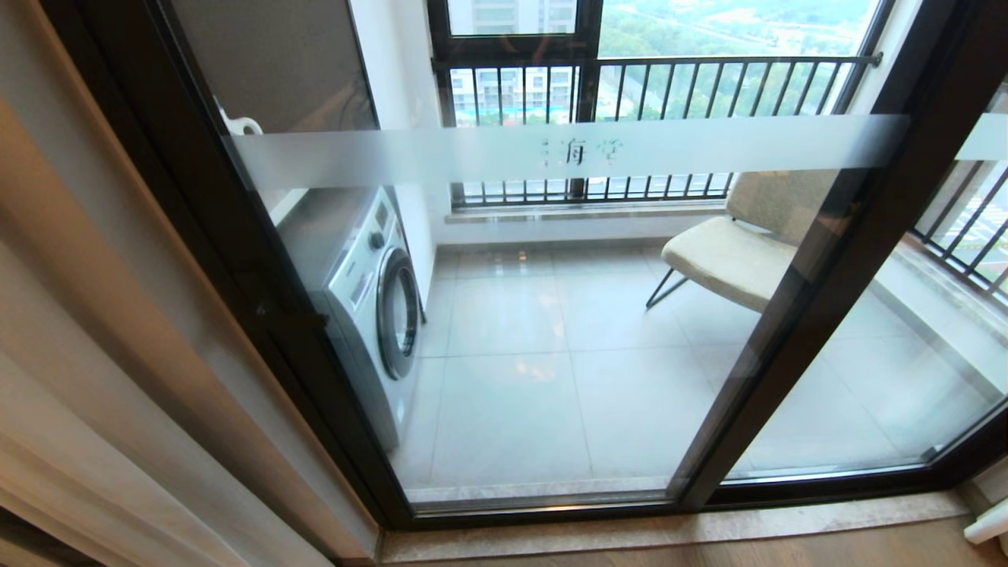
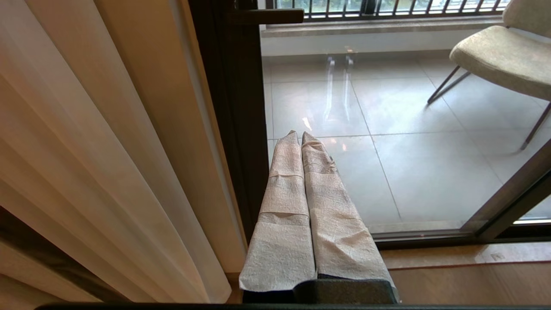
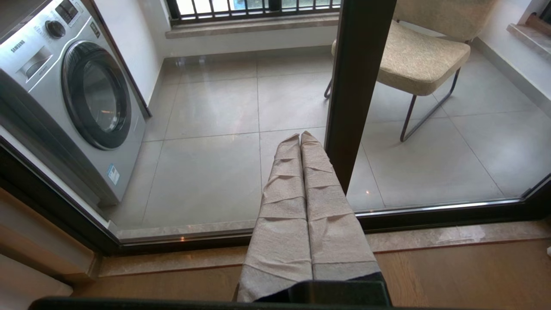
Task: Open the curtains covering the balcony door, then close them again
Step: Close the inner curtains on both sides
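The curtains (image 1: 102,370) hang bunched at the far left in pale pleated folds, beside the dark door frame; the left wrist view shows the curtains (image 2: 86,150) close by. The balcony door (image 1: 827,315) stands uncovered, its glass crossed by a frosted band (image 1: 567,150) with small characters. In its wrist view my left gripper (image 2: 300,134) is shut and empty, its tape-wrapped fingers pressed together, pointing down at the door's foot next to the curtain. My right gripper (image 3: 300,135) is shut and empty too, in front of the dark middle post (image 3: 357,86). Neither arm shows in the head view.
Behind the glass, a silver washing machine (image 1: 370,299) stands at the left and a beige chair (image 1: 732,252) at the right on grey tiles. A dark-barred railing (image 1: 669,87) runs along the back. A marble sill (image 1: 669,528) and wood floor lie before the door.
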